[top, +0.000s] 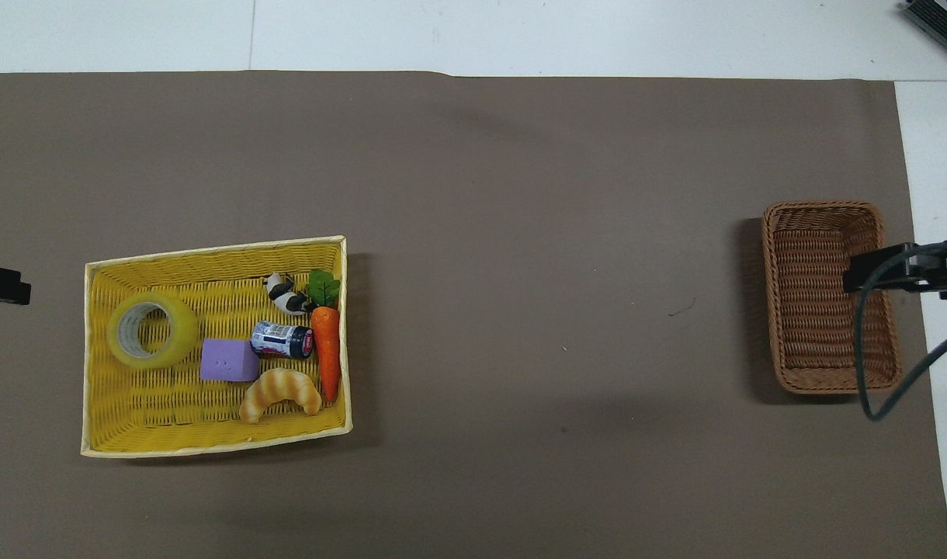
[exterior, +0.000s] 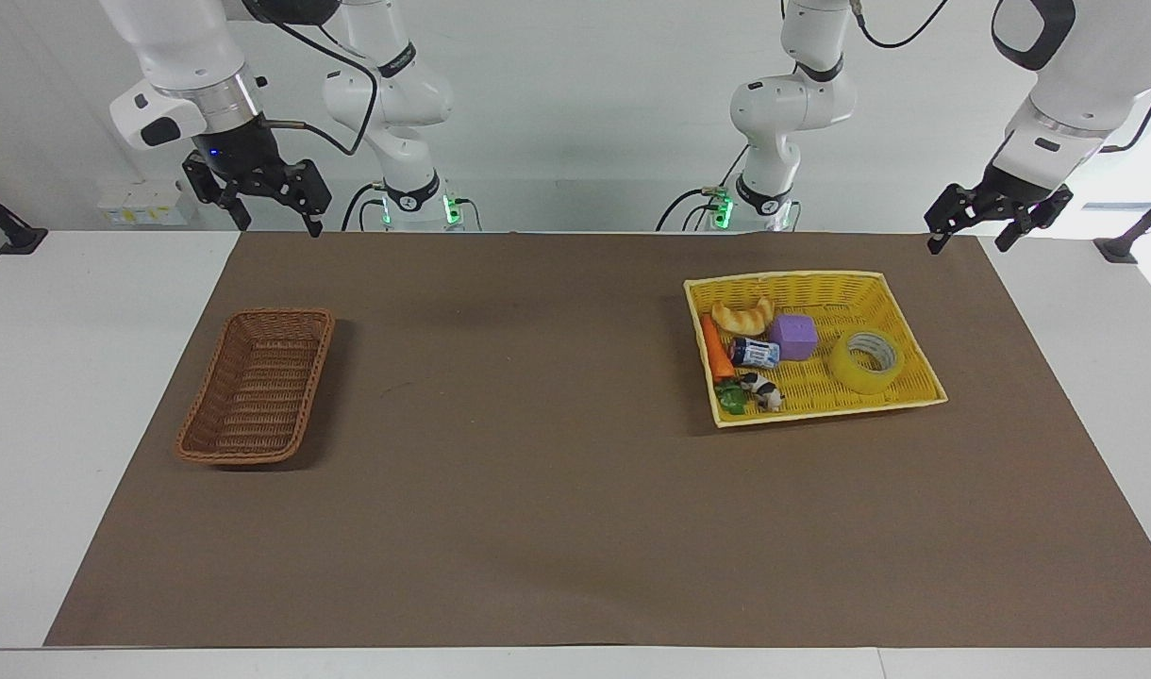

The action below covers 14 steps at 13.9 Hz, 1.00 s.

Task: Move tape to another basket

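My left gripper (exterior: 965, 240) hangs released, empty, up over the mat's edge by the yellow basket (exterior: 901, 304). Tape (exterior: 867, 361) lies in that basket w/ purple cube (exterior: 793, 337) beside it. My right gripper (exterior: 274, 219) also spread, empty, in the air; brown wicker basket (exterior: 258, 387) sits at its end of table.
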Each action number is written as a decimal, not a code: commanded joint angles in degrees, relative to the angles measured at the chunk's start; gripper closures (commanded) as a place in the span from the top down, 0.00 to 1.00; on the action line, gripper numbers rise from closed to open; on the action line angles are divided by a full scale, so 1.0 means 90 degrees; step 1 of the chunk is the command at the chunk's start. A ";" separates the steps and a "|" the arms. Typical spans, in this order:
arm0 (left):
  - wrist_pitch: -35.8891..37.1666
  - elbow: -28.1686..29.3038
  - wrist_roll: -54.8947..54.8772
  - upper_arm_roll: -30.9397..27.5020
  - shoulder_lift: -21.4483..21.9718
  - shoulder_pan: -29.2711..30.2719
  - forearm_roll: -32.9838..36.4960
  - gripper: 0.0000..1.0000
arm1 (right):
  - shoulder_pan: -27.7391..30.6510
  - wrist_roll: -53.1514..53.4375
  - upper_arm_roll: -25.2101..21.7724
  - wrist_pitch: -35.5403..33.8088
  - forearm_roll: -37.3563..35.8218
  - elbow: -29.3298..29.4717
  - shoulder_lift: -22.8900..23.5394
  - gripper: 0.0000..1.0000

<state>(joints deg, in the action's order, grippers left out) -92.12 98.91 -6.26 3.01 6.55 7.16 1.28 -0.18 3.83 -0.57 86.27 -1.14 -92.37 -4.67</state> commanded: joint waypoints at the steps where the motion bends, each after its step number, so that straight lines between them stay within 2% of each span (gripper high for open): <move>1: 0.0001 0.0308 -0.0027 0.0027 0.0142 0.0239 -0.0035 1.00 | 0.0039 -0.0260 0.0014 -0.0103 0.0097 -0.0176 -0.0125 1.00; 3: -0.0115 0.0416 0.0032 0.0027 0.0074 0.0240 -0.0035 1.00 | 0.0049 -0.0260 0.0004 -0.0084 0.0243 -0.0176 -0.0125 1.00; 8: -0.1432 0.1733 0.0071 0.0027 0.0132 0.0318 -0.0035 1.00 | 0.0079 -0.0250 0.0004 -0.0093 0.0244 -0.0176 -0.0125 1.00; 10: -0.1610 0.2045 0.0051 0.0036 0.0093 0.0318 -0.0035 1.00 | 0.0088 -0.0250 0.0004 -0.0093 0.0244 -0.0176 -0.0125 1.00; 14: -0.2225 0.2789 0.0051 0.0027 0.0045 0.0425 -0.0035 0.85 | 0.0088 -0.0250 0.0004 -0.0093 0.0244 -0.0186 -0.0135 1.00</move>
<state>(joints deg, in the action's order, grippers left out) -108.92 120.08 -5.98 2.86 5.91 9.60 1.23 -0.13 2.92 -0.63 85.53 -0.14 -92.86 -4.70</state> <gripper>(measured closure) 0.115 0.000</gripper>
